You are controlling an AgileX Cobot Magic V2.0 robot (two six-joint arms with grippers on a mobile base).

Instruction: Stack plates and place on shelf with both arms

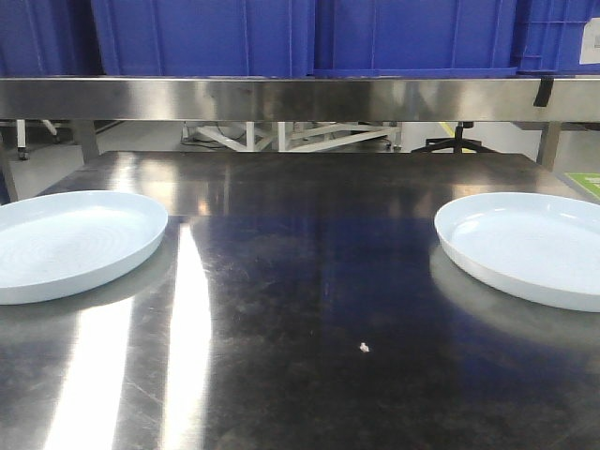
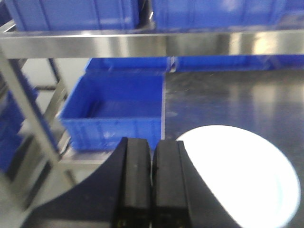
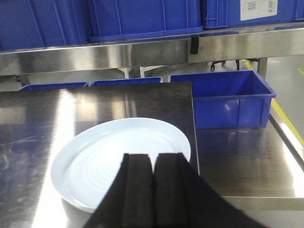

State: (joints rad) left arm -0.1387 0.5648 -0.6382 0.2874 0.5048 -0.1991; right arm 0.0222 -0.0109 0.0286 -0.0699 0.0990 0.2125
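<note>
A dark, scuffed steel table [image 1: 309, 244] fills the front view. Two pale bluish-white plates lie flat on it, well apart. The left plate [image 1: 66, 244] sits by the table's left edge and the right plate [image 1: 534, 246] by its right edge, each partly cut off by the frame. Faint concentric rings show inside the left one. A small white speck [image 1: 364, 348] lies on the bare metal between them, nearer the front. Behind the table, a steel shelf [image 1: 300, 98] runs across at a higher level, carrying a row of blue crates [image 1: 202, 37].

In the left wrist view, the left gripper [image 2: 152, 145] has its two black fingers pressed together, holding nothing, and it overlaps the near-left rim of the left plate. An open blue bin [image 2: 114, 111] sits just beyond the table's left edge. In the right wrist view, the right gripper [image 3: 152, 159] is likewise closed and empty, in front of the near rim of the right plate. A second blue bin [image 3: 228, 97] stands past the table's right edge.
</note>
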